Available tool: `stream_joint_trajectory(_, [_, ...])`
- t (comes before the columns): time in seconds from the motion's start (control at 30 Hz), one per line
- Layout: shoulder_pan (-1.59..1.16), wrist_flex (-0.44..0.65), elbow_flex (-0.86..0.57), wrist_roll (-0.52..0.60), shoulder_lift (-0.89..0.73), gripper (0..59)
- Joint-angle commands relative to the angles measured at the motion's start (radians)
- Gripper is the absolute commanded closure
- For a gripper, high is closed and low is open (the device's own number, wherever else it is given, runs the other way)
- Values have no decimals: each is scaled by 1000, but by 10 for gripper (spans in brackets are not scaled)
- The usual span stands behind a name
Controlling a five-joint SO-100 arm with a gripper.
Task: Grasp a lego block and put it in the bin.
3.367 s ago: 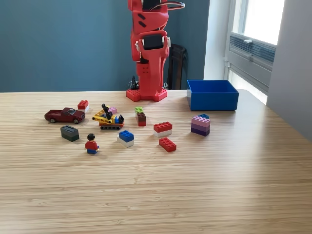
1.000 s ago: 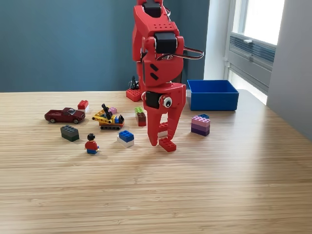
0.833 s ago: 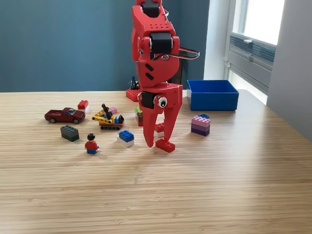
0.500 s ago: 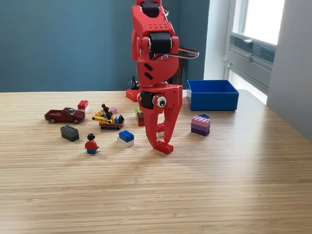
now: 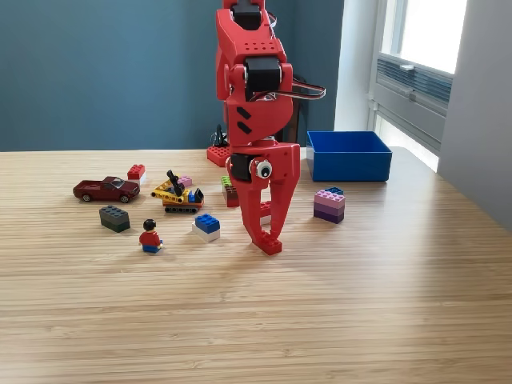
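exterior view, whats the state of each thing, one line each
hand: lowered to the table, closed on the red brick
red brick: on the table, between the fingers
bin: upright, nothing seen inside
toy car: on its wheels
minifigure: seated upright

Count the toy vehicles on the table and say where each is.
2: a dark red car at the exterior view's far left, and a yellow tracked vehicle just to its right. None seems hidden.
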Motion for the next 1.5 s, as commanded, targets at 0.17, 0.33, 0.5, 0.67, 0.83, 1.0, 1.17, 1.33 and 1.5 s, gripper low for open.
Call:
stream_joint_trajectory(0.17, [-3,-6,-5,15,20,586])
stream_joint_trajectory(0.33, [-5,-6,-6,9,20,586])
stream_joint_trajectory(0.5, [-8,-6,-12,-25,20,586])
stream_joint_trajectory(0.67, [-32,8,-3,-117,31,586])
stream_joint_trajectory(0.83, [-61,25,14,-259,37,586])
stream_joint_trajectory(1.0, [-74,92,-28,-407,41,586])
stream_joint_trajectory(1.17, [-86,189,-94,-534,117,586])
stream_joint_trajectory(1.33, [-127,189,-32,-661,276,586])
stream_joint_trajectory(1.5, [-216,227,12,-729,420,586])
